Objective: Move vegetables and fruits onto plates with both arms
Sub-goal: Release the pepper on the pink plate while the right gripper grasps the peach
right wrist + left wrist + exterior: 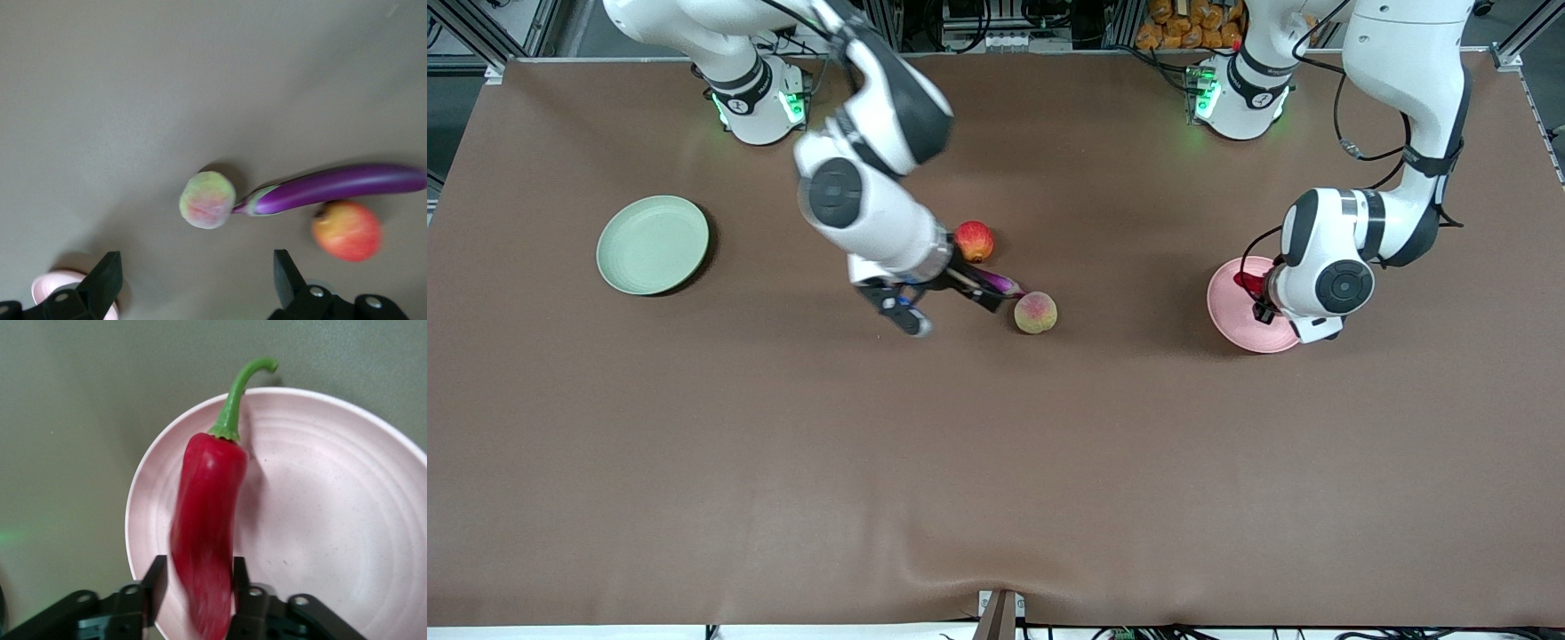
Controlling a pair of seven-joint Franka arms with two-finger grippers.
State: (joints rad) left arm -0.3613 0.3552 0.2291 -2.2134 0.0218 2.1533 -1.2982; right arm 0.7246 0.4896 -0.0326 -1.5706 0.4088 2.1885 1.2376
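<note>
I see the green plate [653, 244] on the right arm's side. The right gripper [951, 302] hangs over the eggplant [996, 283] with jaws spread wide, holding nothing; apple [975, 241] and peach [1035, 313] lie beside it. The left wrist view shows the left gripper [197, 593], jaws slightly parted around the chili pepper [207, 540], over the pink plate [1240, 324].

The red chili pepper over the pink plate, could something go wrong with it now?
Maybe. The glossy red chili pepper sits between the left gripper fingers near the rim of the round pale pink plate, so it might roll off the edge when dropped. Also, the long purple eggplant touches the round yellow-green peach and lies close beside the red-orange apple, so the open right gripper could knock those fruits rolling.
</note>
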